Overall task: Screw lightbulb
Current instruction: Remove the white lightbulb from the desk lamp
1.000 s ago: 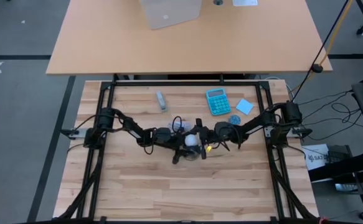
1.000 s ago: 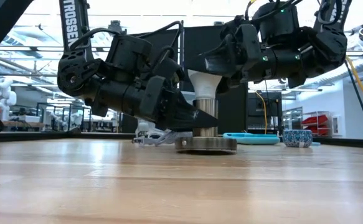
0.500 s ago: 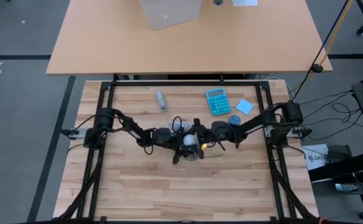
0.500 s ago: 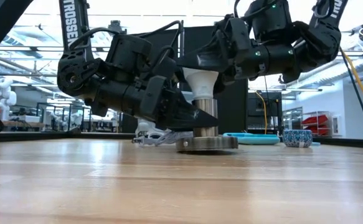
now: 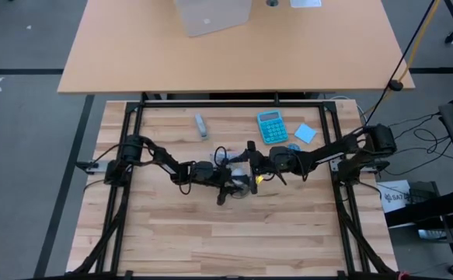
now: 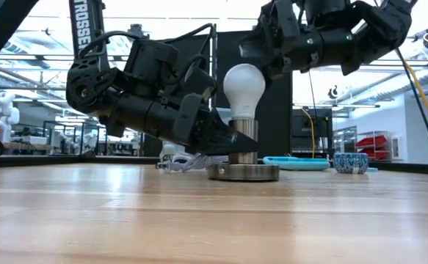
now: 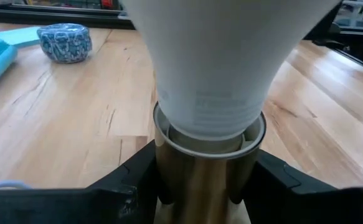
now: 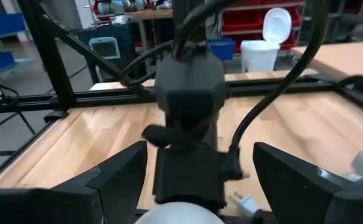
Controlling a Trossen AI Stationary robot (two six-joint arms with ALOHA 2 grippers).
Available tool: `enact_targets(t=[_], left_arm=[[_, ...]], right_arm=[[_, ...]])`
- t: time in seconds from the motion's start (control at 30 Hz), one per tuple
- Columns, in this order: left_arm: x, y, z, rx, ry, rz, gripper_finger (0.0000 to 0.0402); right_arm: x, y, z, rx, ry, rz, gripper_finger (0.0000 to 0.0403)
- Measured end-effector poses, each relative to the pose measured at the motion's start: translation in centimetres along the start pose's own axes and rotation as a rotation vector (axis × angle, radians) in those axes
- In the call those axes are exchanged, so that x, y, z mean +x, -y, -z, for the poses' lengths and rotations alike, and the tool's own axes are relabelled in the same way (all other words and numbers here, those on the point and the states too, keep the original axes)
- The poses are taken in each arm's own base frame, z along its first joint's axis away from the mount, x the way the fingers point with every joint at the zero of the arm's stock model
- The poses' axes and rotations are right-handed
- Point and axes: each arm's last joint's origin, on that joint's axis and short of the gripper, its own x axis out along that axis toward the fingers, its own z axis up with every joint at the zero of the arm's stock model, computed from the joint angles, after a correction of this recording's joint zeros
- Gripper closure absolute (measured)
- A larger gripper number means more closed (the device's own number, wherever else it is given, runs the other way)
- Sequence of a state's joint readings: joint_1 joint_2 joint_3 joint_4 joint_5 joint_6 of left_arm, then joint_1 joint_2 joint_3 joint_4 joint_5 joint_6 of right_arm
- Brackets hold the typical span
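The white lightbulb (image 6: 243, 86) stands upright with its narrow end in the metal socket (image 6: 243, 139), whose round disc base (image 6: 243, 171) lies on the wooden table. My left gripper (image 6: 228, 139) reaches in almost level and is shut on the socket's tube below the bulb. My right gripper (image 6: 272, 55) hangs open just above the bulb's head. In the right wrist view only the rounded top of the bulb (image 8: 178, 218) shows low between its spread fingers, which touch nothing. My left gripper pinches the socket's shiny tube (image 7: 187, 180) between its two fingers (image 7: 131, 180), one on each side, just under the collar that holds the bulb's neck. The fingers come in nearly level from the table's left. The socket stands upright, its disc base on the table.
Behind the socket lie a white coiled cable (image 6: 180, 163), a teal calculator (image 5: 272, 127), a blue paper note (image 5: 304, 133), a small patterned bowl (image 6: 350, 162) and a grey bar (image 5: 201, 124). The black frame rail (image 5: 234, 105) bounds the far side. Bare wood lies toward the near edge.
My right gripper has risen from around the bulb's head, which was hidden between its fingers and now stands bare below them. The bulb and socket have stayed in place.
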State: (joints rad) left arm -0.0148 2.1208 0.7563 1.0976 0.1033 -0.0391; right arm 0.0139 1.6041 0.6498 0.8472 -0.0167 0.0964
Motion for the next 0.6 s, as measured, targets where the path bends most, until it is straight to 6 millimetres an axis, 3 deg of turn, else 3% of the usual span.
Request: enact_targets(t=[0.4,0.6], left_arm=[[0.0,-0.4,0.0,-0.004,-0.001,-0.074,0.0225],[0.0,-0.4,0.0,-0.006,-0.002,-0.073,0.0225]], right_arm=[[-2.7,-0.9,-2.0,-0.115,-0.072,0.238,0.0131],[-6.1,-1.9,-0.4,-0.099,-0.018,0.384,0.0155]])
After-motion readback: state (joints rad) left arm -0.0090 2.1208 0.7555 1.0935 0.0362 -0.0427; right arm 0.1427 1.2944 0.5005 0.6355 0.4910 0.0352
